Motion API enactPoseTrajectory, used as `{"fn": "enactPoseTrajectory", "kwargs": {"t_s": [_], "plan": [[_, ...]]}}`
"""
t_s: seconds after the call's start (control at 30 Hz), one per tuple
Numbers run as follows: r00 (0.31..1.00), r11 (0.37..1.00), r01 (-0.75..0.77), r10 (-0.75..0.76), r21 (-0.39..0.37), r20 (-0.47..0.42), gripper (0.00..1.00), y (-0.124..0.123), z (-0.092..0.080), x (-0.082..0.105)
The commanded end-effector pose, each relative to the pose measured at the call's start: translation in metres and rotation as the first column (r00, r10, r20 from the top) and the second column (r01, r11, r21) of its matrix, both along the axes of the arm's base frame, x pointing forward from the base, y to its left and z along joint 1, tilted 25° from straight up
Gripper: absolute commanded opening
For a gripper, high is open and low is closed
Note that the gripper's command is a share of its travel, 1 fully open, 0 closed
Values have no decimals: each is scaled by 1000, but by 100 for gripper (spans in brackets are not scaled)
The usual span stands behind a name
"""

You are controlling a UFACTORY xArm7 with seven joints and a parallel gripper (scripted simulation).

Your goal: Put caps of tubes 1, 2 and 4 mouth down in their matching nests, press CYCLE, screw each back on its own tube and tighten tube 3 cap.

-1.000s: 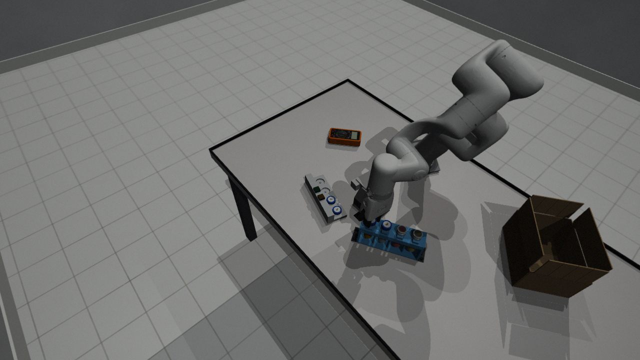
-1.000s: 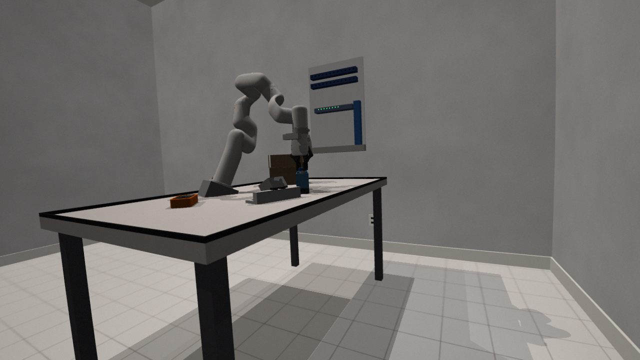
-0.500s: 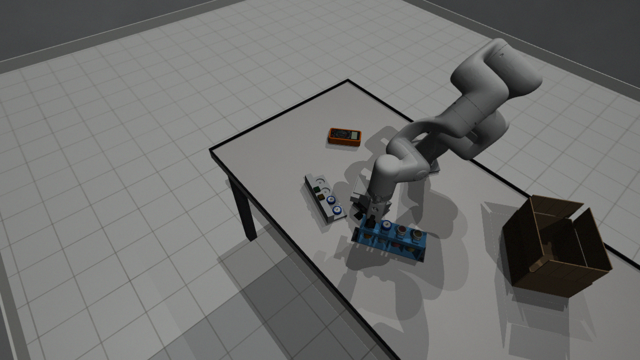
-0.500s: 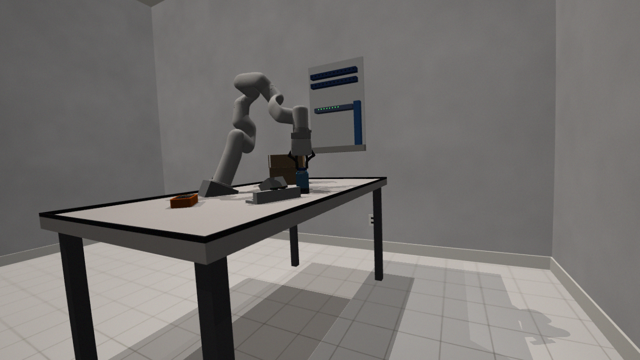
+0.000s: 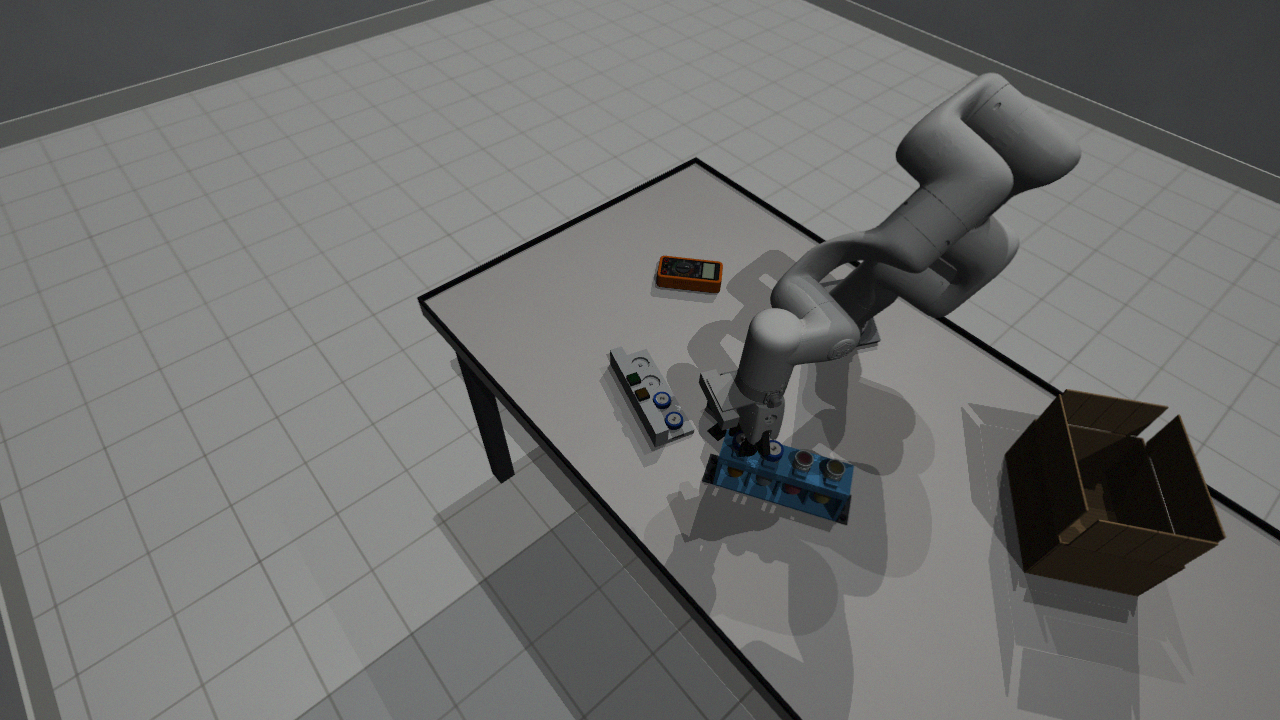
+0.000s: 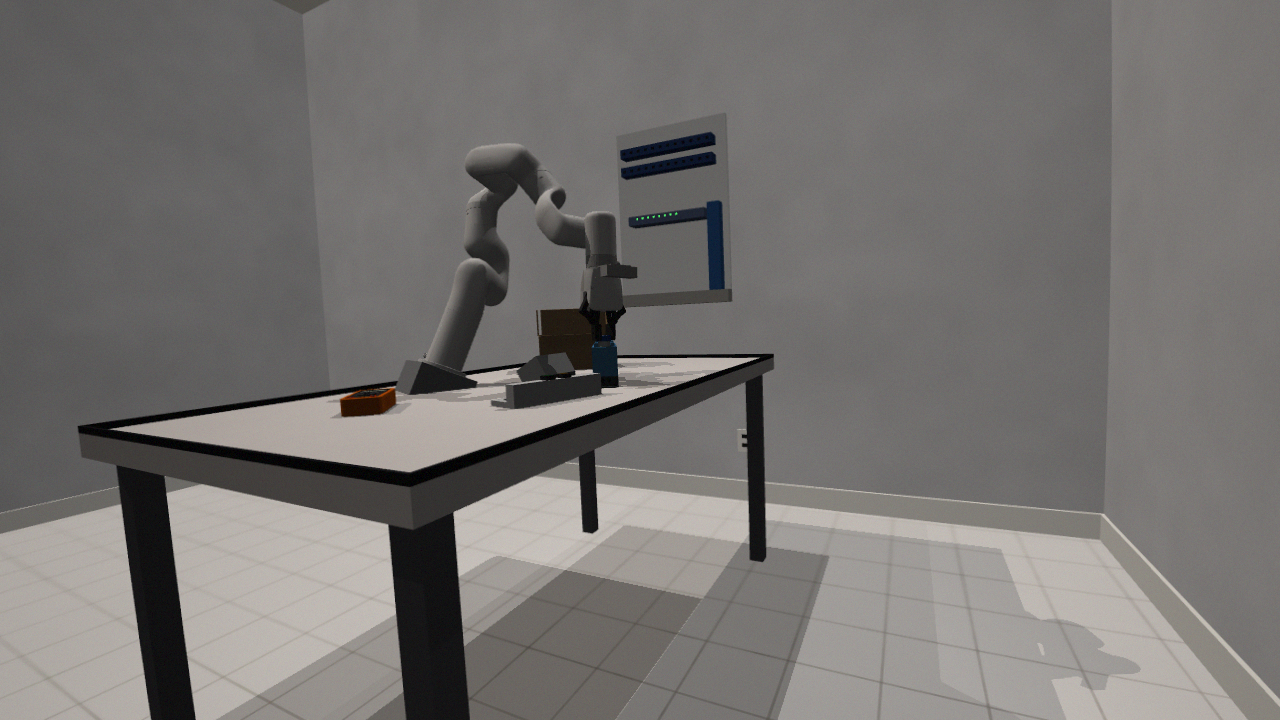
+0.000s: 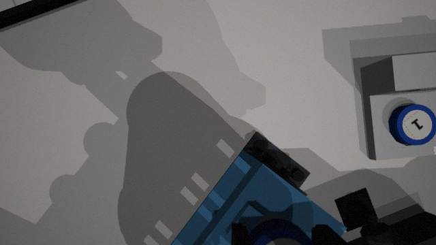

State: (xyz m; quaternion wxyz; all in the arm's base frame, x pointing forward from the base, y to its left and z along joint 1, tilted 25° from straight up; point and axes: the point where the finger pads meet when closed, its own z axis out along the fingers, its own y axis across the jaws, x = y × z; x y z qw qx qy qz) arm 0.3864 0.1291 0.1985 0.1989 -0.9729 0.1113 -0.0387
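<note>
The blue decapping station [image 5: 776, 479] stands near the table's front edge. My gripper [image 5: 748, 443] is down over its left-end tube in the top view, shut on that tube's blue cap [image 7: 279, 235], which shows at the bottom edge of the wrist view between the dark fingers. The tube beside it carries a blue cap [image 5: 775, 450]. The two tubes to the right [image 5: 803, 461] [image 5: 834, 468] show open mouths. The grey cap tray [image 5: 650, 395] holds two blue caps at its near end [image 5: 666, 410]; the one marked 1 [image 7: 412, 124] sits mouth down in its nest.
The grey key housing sits between the tray and the arm, partly hidden by the wrist. An orange multimeter [image 5: 688, 273] lies further back. An open cardboard box [image 5: 1109, 492] stands at the right. The table edge runs close in front of the station.
</note>
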Motion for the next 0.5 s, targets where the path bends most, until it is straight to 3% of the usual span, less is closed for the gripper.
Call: {"fn": "enactPoseTrajectory", "kwargs": {"t_s": [0.0,0.17,0.2,0.47], "plan": [[988,990,-140,139,8,59,0,-1,2,1],[988,990,-140,139,8,59,0,-1,2,1],[988,990,-140,139,8,59,46,-1,2,1],[988,990,-140,139,8,59,46,-1,2,2]]}}
